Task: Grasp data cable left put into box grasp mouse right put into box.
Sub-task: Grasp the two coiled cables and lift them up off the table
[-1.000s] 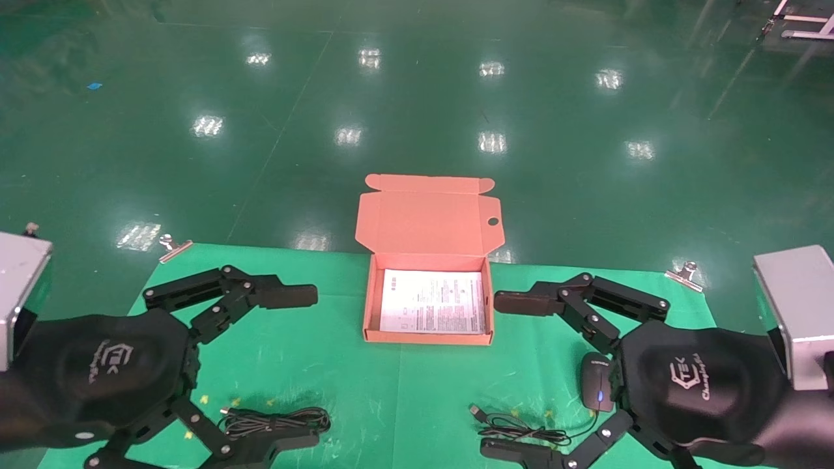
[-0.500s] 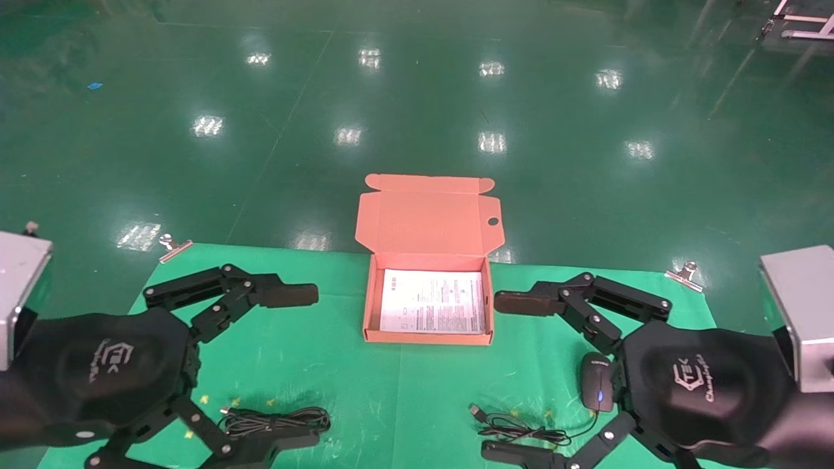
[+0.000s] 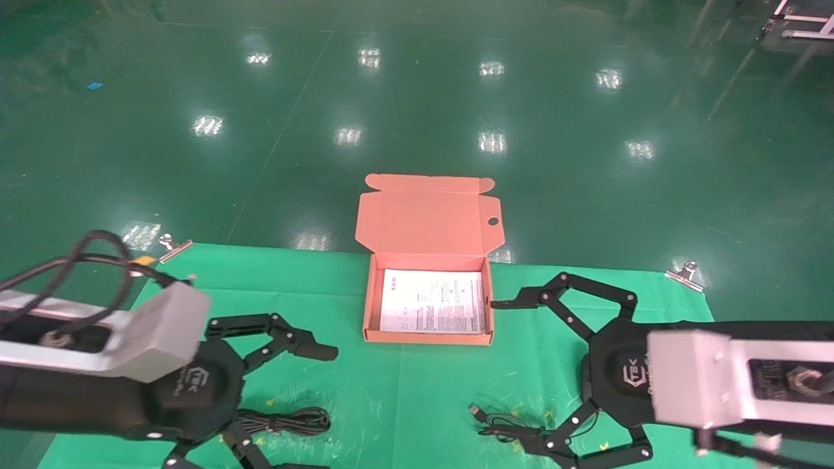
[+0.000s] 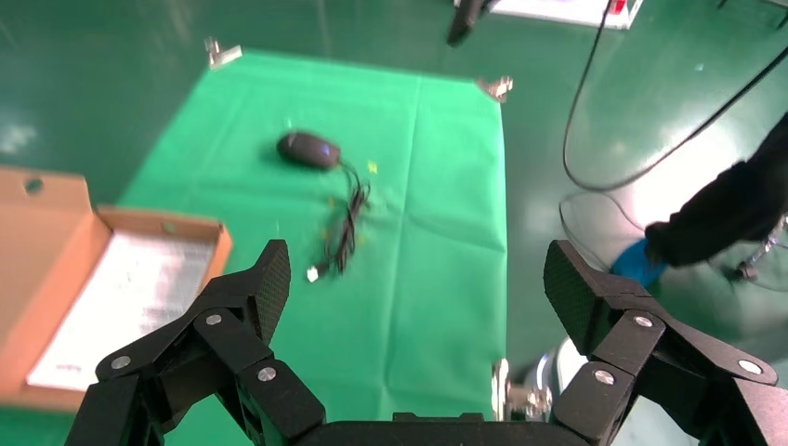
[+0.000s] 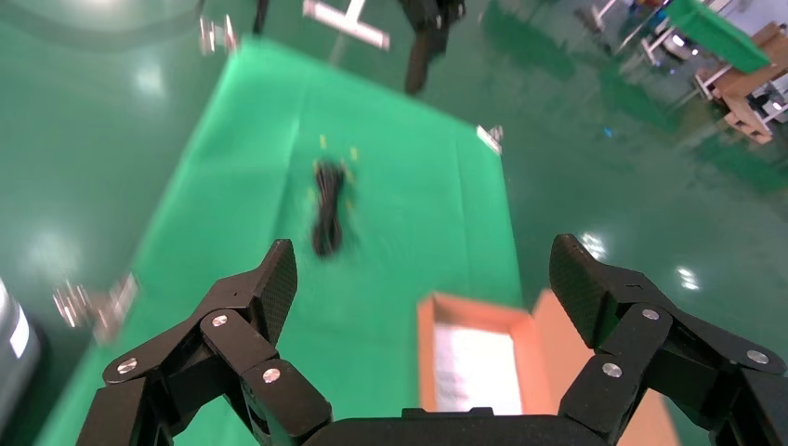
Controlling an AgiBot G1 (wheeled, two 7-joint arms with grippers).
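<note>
Both end effectors are wide open and holding nothing. The left end effector (image 3: 280,404) hangs well above the data cable (image 3: 283,421), fingers open, which looks like it's lining up for a grab. The right end effector (image 3: 560,374) sits above the mouse (image 4: 308,150), hiding it from the head view; only its cord (image 3: 505,426) shows there. The box (image 3: 371,306) waits open between the 2 arms on the bench (image 3: 339,378), lid folded back, so either side can drop in.
</note>
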